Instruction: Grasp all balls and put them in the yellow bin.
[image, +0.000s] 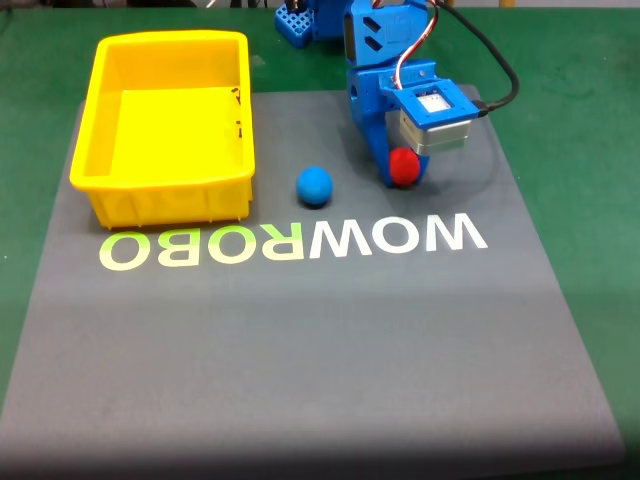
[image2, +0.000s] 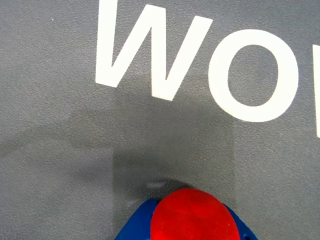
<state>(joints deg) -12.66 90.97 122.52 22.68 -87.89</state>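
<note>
The gripper (image: 403, 172) was seen low over the grey mat (image: 300, 340), jaws pinching the red ball (image: 404, 166) just above the mat. The blue ball (image: 314, 185) lay to its left on the mat, between it and the yellow bin (image: 90, 150). White lettering (image: 400, 238) lay nearer.

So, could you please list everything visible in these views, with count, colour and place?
yellow bin: one, bright yellow, far left of the mat in the fixed view.
blue ball: one, blue, on the mat right of the bin.
red ball: one, red, at the gripper's tip; also in the wrist view.
mat: one, grey with WOWROBO lettering, on a green surface.
gripper: one, blue, around the red ball.
</note>
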